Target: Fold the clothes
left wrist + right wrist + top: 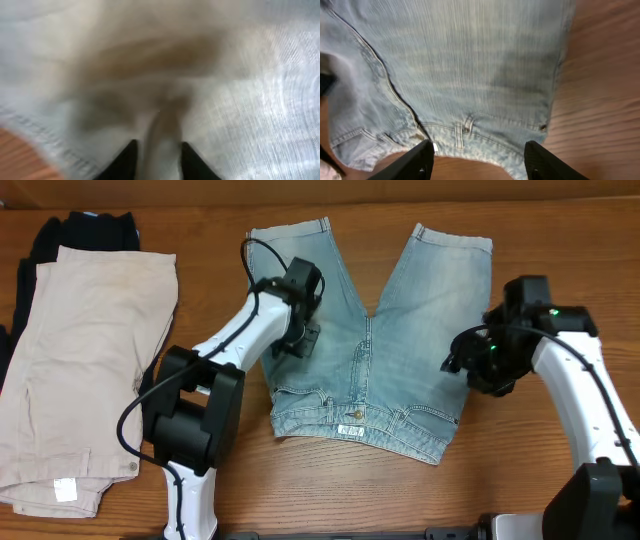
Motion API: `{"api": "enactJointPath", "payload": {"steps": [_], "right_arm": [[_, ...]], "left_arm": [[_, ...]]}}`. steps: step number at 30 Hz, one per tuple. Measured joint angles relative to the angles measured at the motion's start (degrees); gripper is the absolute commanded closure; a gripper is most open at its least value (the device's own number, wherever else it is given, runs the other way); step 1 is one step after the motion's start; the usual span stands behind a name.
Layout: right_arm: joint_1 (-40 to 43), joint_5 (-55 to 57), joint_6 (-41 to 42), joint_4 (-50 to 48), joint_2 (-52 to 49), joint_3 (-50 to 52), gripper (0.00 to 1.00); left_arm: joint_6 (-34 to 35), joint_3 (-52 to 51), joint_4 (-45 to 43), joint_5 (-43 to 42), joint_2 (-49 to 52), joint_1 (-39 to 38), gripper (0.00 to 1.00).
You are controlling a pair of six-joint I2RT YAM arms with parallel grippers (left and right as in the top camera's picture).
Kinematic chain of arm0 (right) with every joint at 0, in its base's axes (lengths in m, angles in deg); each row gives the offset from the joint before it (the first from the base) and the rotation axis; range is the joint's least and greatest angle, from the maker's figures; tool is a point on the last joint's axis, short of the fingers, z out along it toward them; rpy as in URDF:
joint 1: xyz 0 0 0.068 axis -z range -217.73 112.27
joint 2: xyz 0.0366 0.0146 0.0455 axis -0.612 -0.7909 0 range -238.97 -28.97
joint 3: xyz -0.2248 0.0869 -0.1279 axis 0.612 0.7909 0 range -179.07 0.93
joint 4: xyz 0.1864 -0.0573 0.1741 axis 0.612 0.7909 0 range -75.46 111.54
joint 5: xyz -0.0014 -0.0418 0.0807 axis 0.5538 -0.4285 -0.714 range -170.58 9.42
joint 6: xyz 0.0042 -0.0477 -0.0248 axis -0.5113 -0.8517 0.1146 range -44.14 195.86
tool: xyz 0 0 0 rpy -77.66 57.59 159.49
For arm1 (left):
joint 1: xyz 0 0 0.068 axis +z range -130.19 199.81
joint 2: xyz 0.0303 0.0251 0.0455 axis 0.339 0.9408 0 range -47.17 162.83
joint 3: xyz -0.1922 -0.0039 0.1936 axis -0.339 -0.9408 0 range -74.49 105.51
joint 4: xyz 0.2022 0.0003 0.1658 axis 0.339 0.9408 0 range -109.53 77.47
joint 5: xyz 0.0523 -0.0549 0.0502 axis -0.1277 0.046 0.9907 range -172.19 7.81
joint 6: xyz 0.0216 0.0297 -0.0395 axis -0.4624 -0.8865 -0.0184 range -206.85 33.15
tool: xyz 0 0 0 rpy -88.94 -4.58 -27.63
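The light-blue denim shorts [400, 330] lie flat in the middle of the table, legs pointing to the far side and the waistband with its button toward the front. My left gripper [297, 340] is down on the outer edge of the shorts' left leg. In the blurred left wrist view its fingers [159, 160] are opening around a raised fold of the denim [250, 75]. My right gripper [462, 363] hovers at the right hip edge. In the right wrist view its fingers [479, 160] are spread wide and empty above the waistband [470, 65].
Folded beige trousers [90, 360] lie at the left, on top of a black garment [80, 230] that shows at the far left edge. Bare wooden tabletop [300, 490] runs along the front and to the right of the shorts.
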Motion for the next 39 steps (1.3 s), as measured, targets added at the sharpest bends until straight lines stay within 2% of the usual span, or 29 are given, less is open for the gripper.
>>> {"api": "enactJointPath", "payload": {"steps": [1,4,7,13,15,17,23,27,31,34,37,39], "right_arm": [[-1.75,-0.42,1.77,-1.73,0.02,3.17,0.43],[-4.70,-0.94,5.68,-5.16,0.02,9.46,0.46],[-6.36,-0.87,9.11,-7.52,0.02,14.08,0.46],[-6.56,0.72,18.10,-14.10,0.02,23.41,0.46],[-6.58,0.70,20.28,-15.63,0.07,24.90,0.44],[-6.56,1.14,22.88,-16.87,1.09,25.81,0.36],[-2.34,1.09,27.39,-17.03,1.64,26.25,0.29],[11.50,0.52,25.59,-16.57,1.62,26.38,0.25],[21.33,1.68,20.57,-16.61,1.44,24.61,0.12],[26.49,3.45,15.37,-14.38,0.72,18.69,0.09],[28.87,4.17,11.58,-11.19,0.22,8.11,0.08],[29.33,4.11,9.33,-9.92,0.00,0.31,0.04]], "left_arm": [[-0.13,3.91,3.63,1.60,0.22,0.04,0.49],[-0.15,13.90,10.10,4.85,0.39,0.20,0.32],[-0.48,20.28,10.97,6.25,0.39,0.68,0.15],[-0.33,23.89,7.34,7.21,0.39,2.78,0.02],[-0.35,23.89,7.13,7.37,0.39,3.45,0.00],[-0.52,23.89,6.88,7.43,0.39,4.13,0.00],[-0.63,23.89,6.51,7.56,0.39,5.70,0.00],[-0.63,23.89,6.38,7.58,0.39,7.63,0.00],[-0.63,23.89,6.27,7.61,0.39,8.37,0.00],[-0.63,23.89,5.51,7.56,0.39,8.33,0.00],[-0.66,23.89,3.50,6.80,0.39,8.33,0.00],[-0.68,23.89,1.92,5.62,0.39,8.35,0.00]]}}
